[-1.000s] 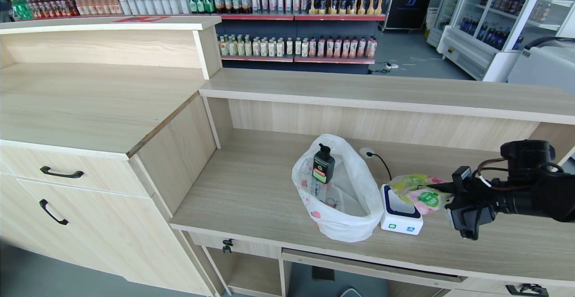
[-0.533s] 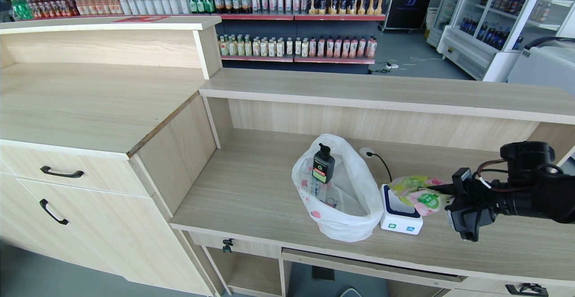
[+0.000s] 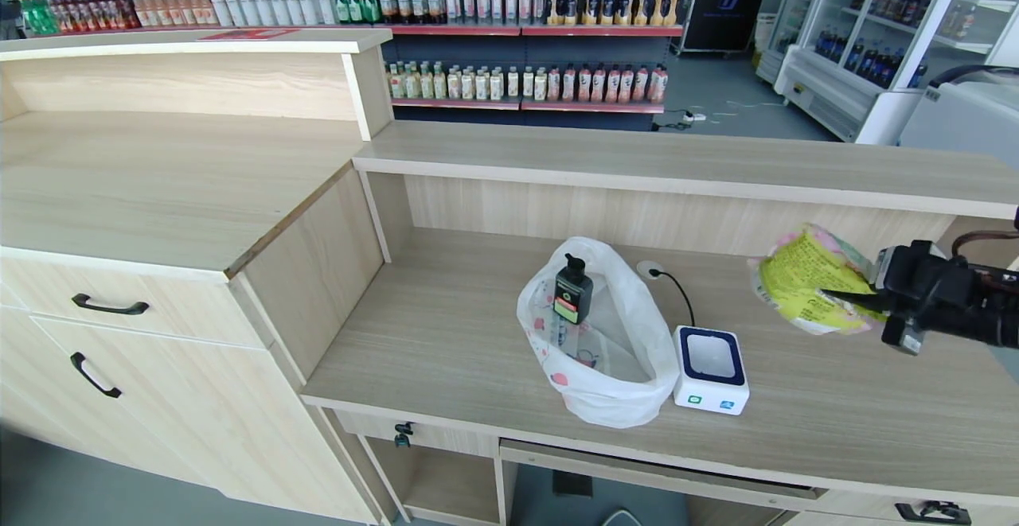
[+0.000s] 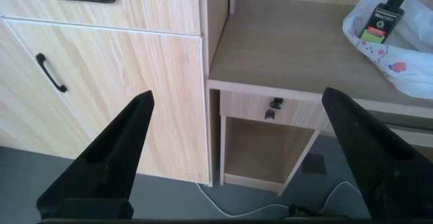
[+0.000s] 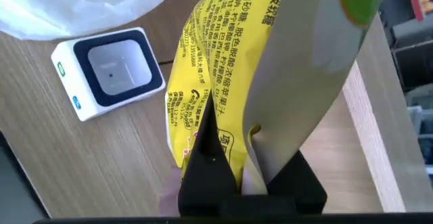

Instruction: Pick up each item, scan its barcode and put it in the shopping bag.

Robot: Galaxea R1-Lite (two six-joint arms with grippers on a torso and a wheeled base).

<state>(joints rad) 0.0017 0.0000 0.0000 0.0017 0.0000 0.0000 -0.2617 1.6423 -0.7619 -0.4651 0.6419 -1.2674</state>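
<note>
At the right edge of the head view, the right gripper (image 3: 837, 298) holds the snack pouch (image 3: 800, 287) up off the counter (image 3: 446, 335). Its jaws are closed tight on the pouch's lower edge, and the right wrist view shows the two dark fingers (image 5: 208, 149) pinching the crumpled foil between them. The pouch's yellow printed back is turned toward the middle of the frame, with the pink and green front facing away.

The scanner (image 3: 711, 369) sits lower centre-right on the counter, its glass window facing up, well apart from the pouch. Just beside it on the left, touching or nearly so, the shopping bag (image 3: 629, 387) slumps open. A dark pump bottle (image 3: 573, 291) already stands upright inside it.

The left gripper (image 4: 238, 95) hangs low in front of the cabinet with its jaws spread wide and nothing in them.

By the look of it, the pickup is done and the scan is the step in hand. The next move takes the pouch further up and to the right, away from the scanner. Where the barcode sits among the print can't be told for certain. The pouch is soft and creased, so keeping that face flat matters. After the scan it's a short hop left and a release over the bag's mouth.
</note>
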